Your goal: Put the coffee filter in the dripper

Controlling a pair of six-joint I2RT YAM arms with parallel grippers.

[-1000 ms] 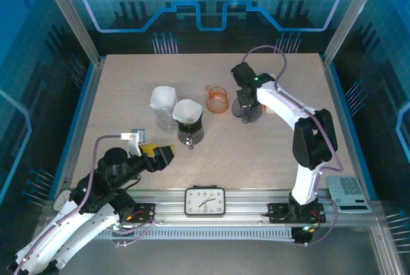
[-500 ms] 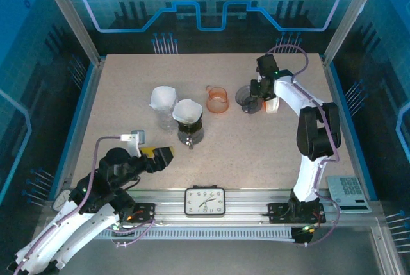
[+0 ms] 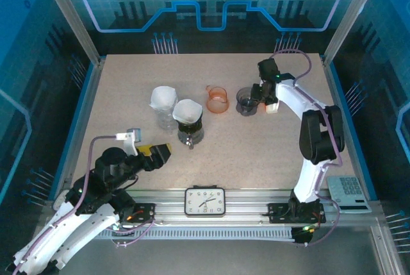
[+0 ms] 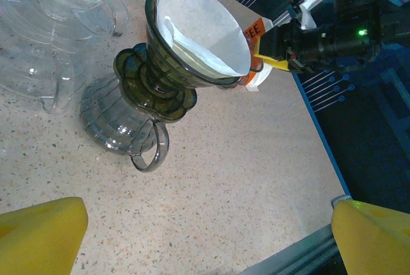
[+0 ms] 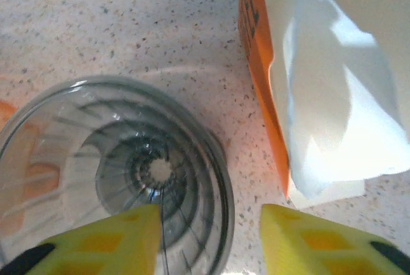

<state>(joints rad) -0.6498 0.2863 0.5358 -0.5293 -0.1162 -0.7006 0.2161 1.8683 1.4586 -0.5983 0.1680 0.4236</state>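
Note:
An empty smoky-grey dripper (image 5: 128,172) stands upright on the table, also in the top view (image 3: 246,100). My right gripper (image 5: 211,243) is open just above it, one yellow finger over the bowl and the other outside the rim, holding nothing. Right beside it lies an orange pack of white coffee filters (image 5: 320,83), (image 3: 272,104). A second, olive-green dripper (image 4: 186,63) sits on a smoky carafe (image 4: 125,124) with a white filter (image 4: 205,31) inside. My left gripper (image 4: 211,249) is open and empty, well above the table near the front edge (image 3: 158,154).
An orange measuring cup (image 3: 217,99) stands left of the empty dripper. Clear glassware holding another white filter (image 3: 163,99) is behind the carafe, seen as clear glass (image 4: 51,31) in the left wrist view. A clock (image 3: 205,200) and a calculator (image 3: 349,193) sit at the front.
My right gripper has drawn back from over the empty dripper toward the filter pack, leaving the dripper standing in plain sight. The left arm has barely moved.

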